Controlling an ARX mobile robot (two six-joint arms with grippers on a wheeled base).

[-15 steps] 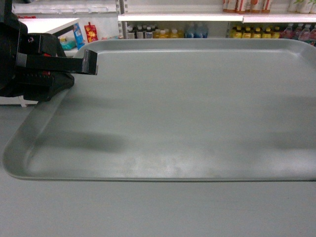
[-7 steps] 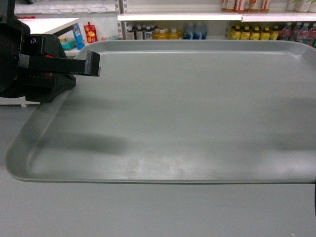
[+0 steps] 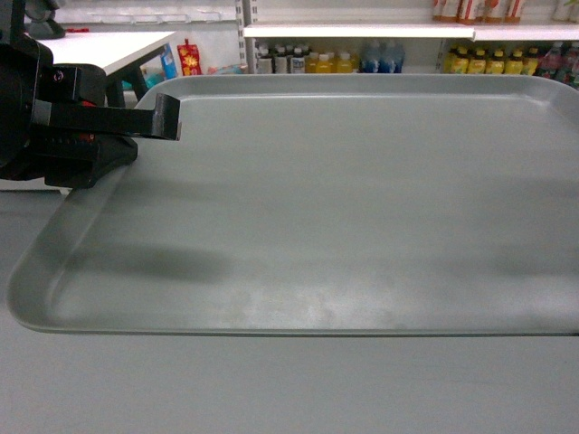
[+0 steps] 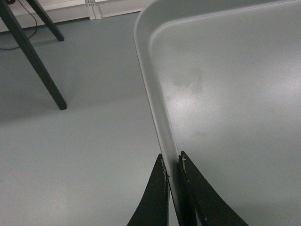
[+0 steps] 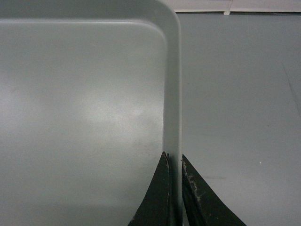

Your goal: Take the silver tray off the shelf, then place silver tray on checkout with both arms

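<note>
- Head view: the silver tray [image 3: 344, 199] fills nearly the whole frame, held level in mid-air above grey floor, its long axis running left to right across me.
- My left gripper [image 3: 167, 117] comes in from the left and pinches the tray's left short rim near the far corner; I read it as clamped on the rim, one jaw showing on top.
- Left wrist view: the left gripper [image 4: 172, 162] has its two black toothed jaws on either side of the thin raised rim, drawn tight against it.
- Right wrist view: the right gripper [image 5: 174, 162] does the same on the opposite short rim, jaws closed on the lip with the tray floor to one side and bare floor to the other.
- So the tray lies between the two grippers, one at each end, neither arm nearer than the other.
- The white checkout [image 3: 109, 50] sits off to the far left behind the left arm; I judge the carry has to swing that way.
- The tray is matte grey, smooth, with rounded corners and a low rim; thin edges and a wide span, so I expect it could tilt if one arm leads.
</note>
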